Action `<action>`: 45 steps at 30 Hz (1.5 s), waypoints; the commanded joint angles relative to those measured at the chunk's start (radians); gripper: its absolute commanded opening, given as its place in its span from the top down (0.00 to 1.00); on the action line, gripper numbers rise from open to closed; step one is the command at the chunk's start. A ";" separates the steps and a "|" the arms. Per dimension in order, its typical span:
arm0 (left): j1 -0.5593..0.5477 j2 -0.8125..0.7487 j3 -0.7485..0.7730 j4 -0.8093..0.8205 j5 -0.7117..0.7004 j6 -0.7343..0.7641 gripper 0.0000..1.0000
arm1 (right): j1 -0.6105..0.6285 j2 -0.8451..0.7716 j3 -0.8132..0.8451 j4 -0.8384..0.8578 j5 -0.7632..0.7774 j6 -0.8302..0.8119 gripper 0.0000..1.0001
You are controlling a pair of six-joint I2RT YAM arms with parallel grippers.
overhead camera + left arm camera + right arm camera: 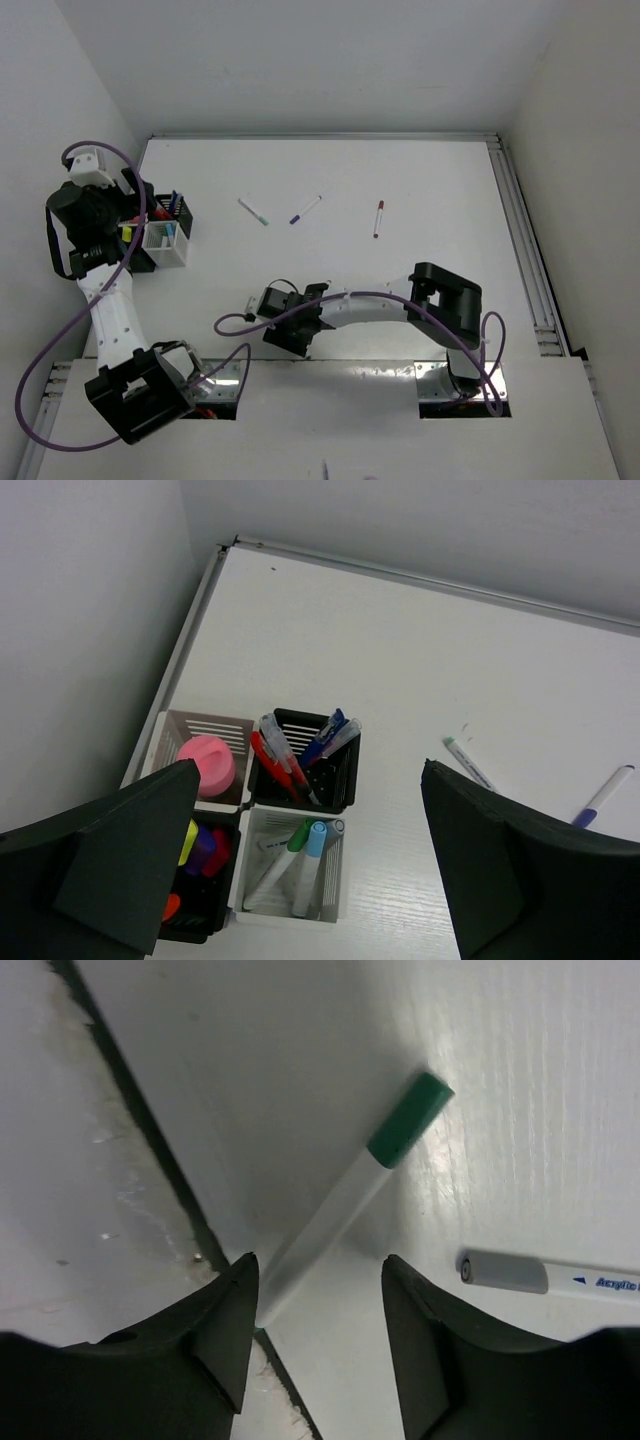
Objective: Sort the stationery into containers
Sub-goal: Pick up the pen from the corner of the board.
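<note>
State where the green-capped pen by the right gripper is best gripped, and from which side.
Probably best: take the green-capped pen mid-barrel from straight above, pinching across its width. It lies flat, and the grey-capped pen beside it lies apart.

The top camera looks steeply down from the near side, far enough off to take in the whole table [420, 180]. The left wrist camera hangs high over the holders [300, 810] at the left edge, facing the far wall [420, 520]. Both views share the holders, the green-tipped pen [468, 764] and the purple pen [603, 797]. The right wrist camera sits very close over a green-capped pen [350, 1200].
</note>
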 commanded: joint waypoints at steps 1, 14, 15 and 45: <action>0.012 -0.032 0.009 0.046 0.033 -0.025 0.00 | -0.030 -0.002 -0.040 0.043 0.021 -0.005 0.49; 0.015 0.027 0.044 0.113 0.120 -0.050 0.00 | -0.119 0.043 -0.076 0.048 -0.074 -0.072 1.00; 0.015 0.025 0.046 0.121 0.146 -0.053 0.00 | -0.122 0.031 -0.071 0.036 -0.084 -0.075 1.00; -0.498 0.063 -0.049 0.652 0.557 -0.815 0.12 | -0.521 -0.202 0.522 0.154 -0.424 0.149 1.00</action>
